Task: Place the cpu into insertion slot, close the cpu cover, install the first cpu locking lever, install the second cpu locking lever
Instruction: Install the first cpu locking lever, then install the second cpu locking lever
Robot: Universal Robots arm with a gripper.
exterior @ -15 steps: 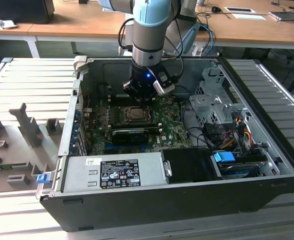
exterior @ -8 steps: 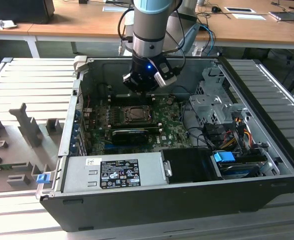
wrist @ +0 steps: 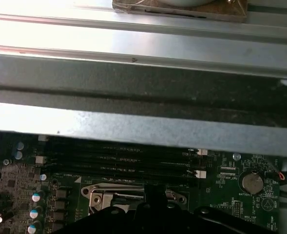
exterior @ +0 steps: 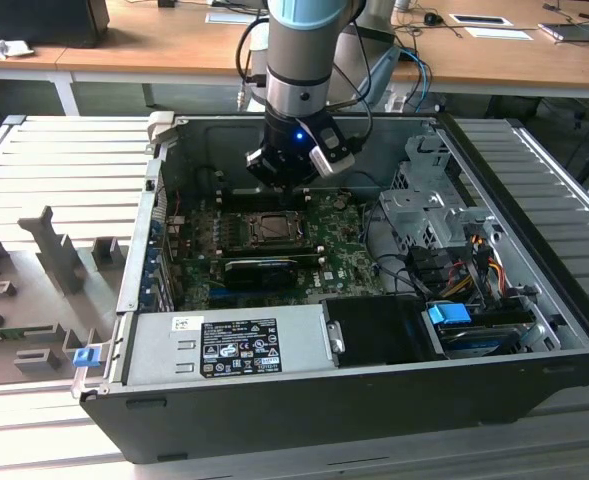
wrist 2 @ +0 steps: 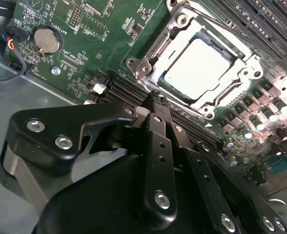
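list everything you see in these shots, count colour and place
computer case: 1, black, lying open on the slatted table
motherboard: 1, green, inside the case
cpu: 1, silver-grey, seated in the insertion slot
insertion slot: 1, silvery rim, mid-board
cpu cover: 1, silvery, down around the cpu
coin battery: 1, silver, on the board
power supply: 1, grey, near case edge
gripper: 1, black, jaws together above the memory slots

We see our grey-and-black jointed arm (exterior: 299, 60) pointing straight down, its black two-fingered gripper (wrist 2: 155, 100) pinched together, holding nothing.
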